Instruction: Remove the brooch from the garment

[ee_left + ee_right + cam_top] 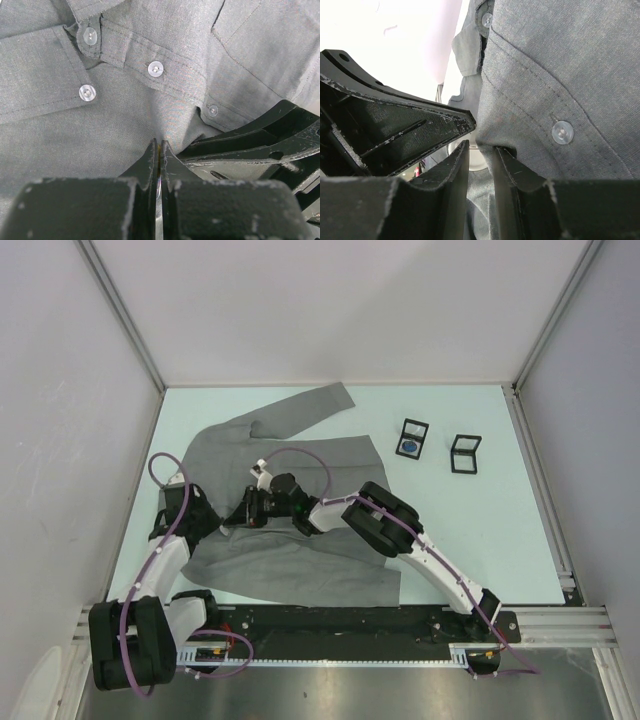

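Observation:
The grey garment (300,555) lies spread on the table, its button placket facing both wrist cameras (125,120) (545,75). My left gripper (226,519) (159,146) is shut on the brooch, with a thin yellowish glint in the slit between its jaws. My right gripper (244,512) (481,146) meets it tip to tip, jaws a narrow gap apart, a fold of cloth lying in the gap. A pale round disc (481,157) shows just beyond the right fingertips.
Two small black open boxes stand on the pale table at the back right, one (412,438) holding a blue disc, the other (465,453) beside it. Clear buttons (155,68) run along the placket. Grey walls close in the table on three sides.

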Robot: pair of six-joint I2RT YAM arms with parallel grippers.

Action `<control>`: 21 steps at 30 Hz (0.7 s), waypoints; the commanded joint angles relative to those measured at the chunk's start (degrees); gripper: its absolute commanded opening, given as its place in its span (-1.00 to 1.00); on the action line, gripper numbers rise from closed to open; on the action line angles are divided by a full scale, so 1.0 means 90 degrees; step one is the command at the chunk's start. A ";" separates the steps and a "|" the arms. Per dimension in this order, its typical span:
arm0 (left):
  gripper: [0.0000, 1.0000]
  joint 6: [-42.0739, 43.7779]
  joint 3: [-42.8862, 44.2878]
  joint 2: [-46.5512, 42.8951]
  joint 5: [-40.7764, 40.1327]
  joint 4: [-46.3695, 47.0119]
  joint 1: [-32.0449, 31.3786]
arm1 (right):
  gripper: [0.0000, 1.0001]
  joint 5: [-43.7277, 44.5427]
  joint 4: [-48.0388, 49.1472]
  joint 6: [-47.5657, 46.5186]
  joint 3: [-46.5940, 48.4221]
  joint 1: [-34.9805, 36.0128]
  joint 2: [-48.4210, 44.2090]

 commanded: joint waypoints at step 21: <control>-0.99 -0.0444 -0.0011 0.0099 0.0014 0.0138 0.0051 | -0.45 0.0116 -0.0916 -0.0897 0.0374 0.0284 0.0041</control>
